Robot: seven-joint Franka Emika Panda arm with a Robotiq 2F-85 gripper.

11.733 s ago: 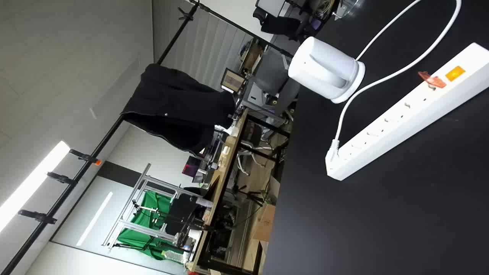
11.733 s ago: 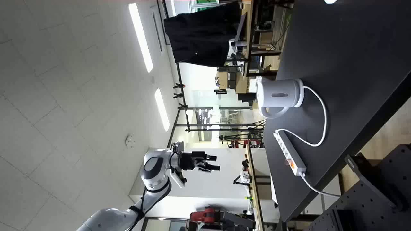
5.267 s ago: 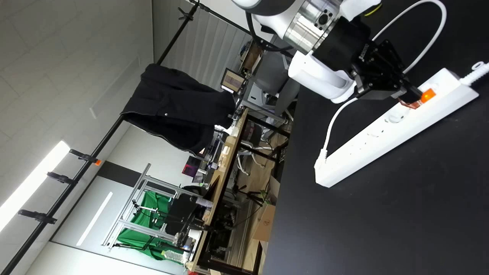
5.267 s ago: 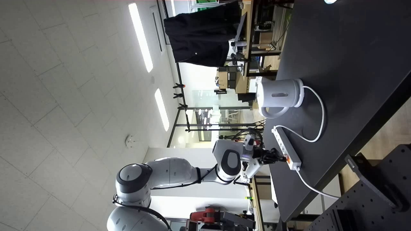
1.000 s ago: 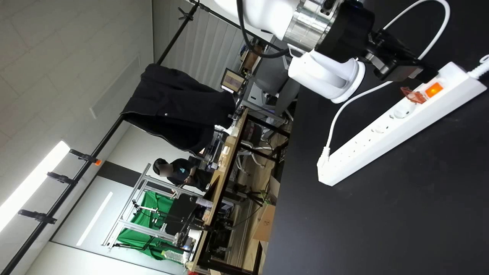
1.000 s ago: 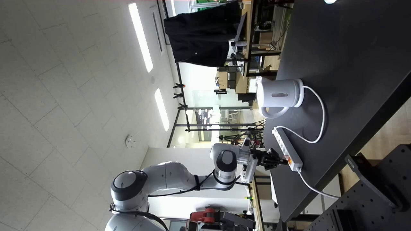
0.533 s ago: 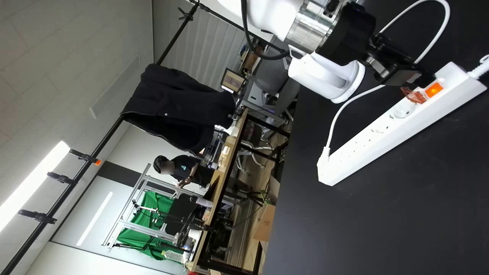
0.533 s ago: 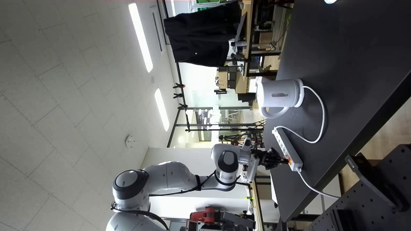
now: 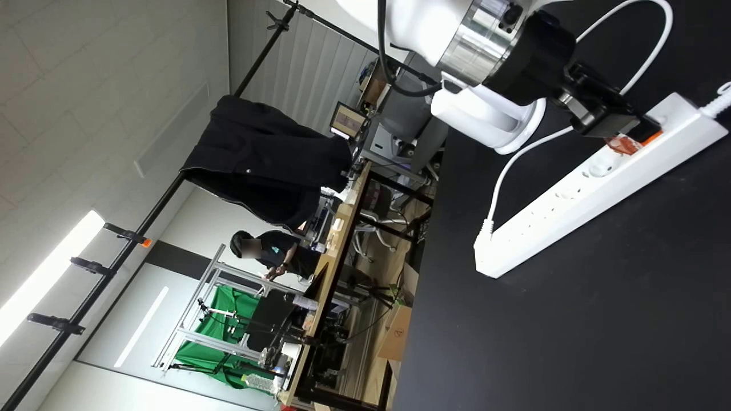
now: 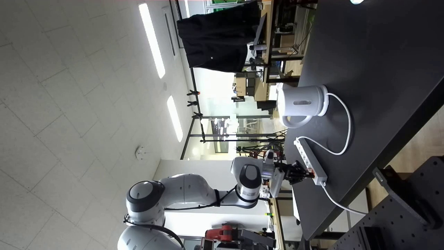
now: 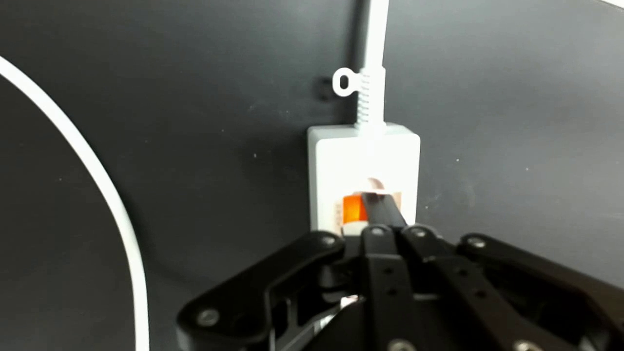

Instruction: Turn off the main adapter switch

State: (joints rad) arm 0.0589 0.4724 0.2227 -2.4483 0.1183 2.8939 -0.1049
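A robot hand (image 11: 380,202), closed and gripping nothing that shows, is covering part of the orange switch (image 11: 352,208), apparently touching it. The switch is sitting at one end of the white strip (image 10: 311,159), which is lying toward a corner of the bench (image 10: 374,62), this end facing the edge its cord (image 11: 376,34) is crossing. The reaching is looking complete; the pressing is seemingly happening, and whether the switch is going off is not showing. A reddish flap (image 9: 625,145) is standing just beside it, perhaps crowding the hand. A kettle (image 10: 307,95) is standing farther from that edge, seemingly blocking nothing.
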